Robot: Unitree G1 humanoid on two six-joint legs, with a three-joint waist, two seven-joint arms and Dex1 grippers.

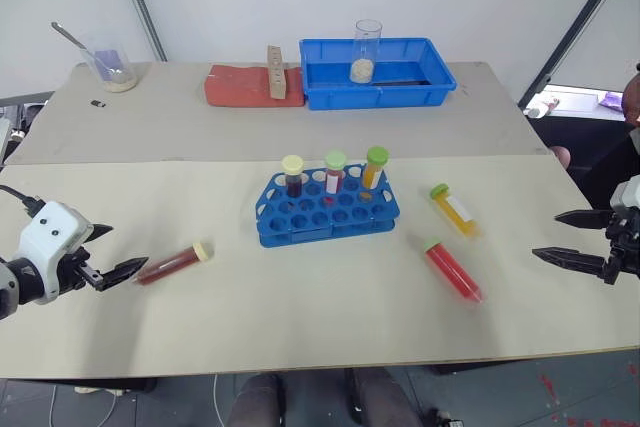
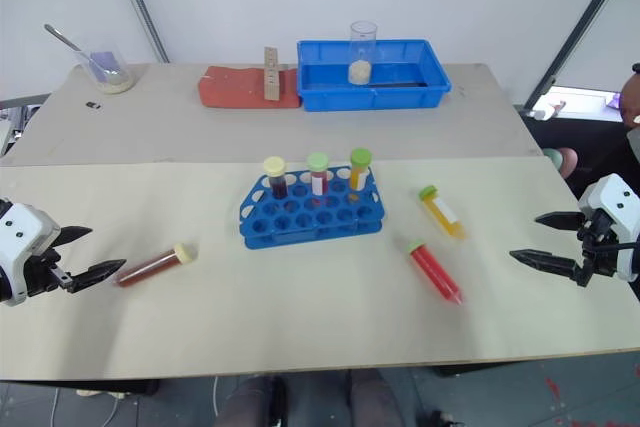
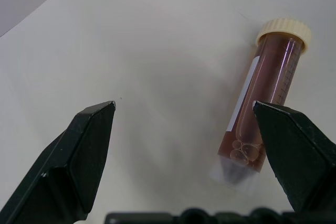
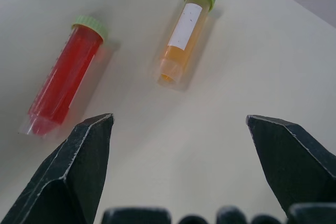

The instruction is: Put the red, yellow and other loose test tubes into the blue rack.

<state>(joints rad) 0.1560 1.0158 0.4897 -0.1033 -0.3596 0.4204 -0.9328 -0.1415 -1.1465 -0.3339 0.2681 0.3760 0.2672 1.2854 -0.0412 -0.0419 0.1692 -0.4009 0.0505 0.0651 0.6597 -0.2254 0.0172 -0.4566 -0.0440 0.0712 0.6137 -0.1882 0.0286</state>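
Note:
The blue rack (image 1: 310, 222) stands mid-table with three capped tubes upright in its back row. Three loose test tubes lie flat on the table. The dark red-brown one with a cream cap (image 1: 175, 263) lies left of the rack, its bottom end just off my left gripper (image 1: 118, 252), which is open and empty; in the left wrist view that tube (image 3: 265, 93) lies by one finger. Right of the rack lie the yellow tube (image 1: 455, 210) and the red tube (image 1: 452, 269), both green-capped. My right gripper (image 1: 550, 235) hangs open beyond them, facing the red tube (image 4: 65, 74) and the yellow tube (image 4: 186, 38).
At the back stands a blue tray (image 1: 375, 97) holding a tall clear beaker (image 1: 365, 52) with beige powder. Left of it lie a red pad (image 1: 250, 87) and a wooden block (image 1: 274, 72). A glass with a spoon (image 1: 112, 69) sits at the back left.

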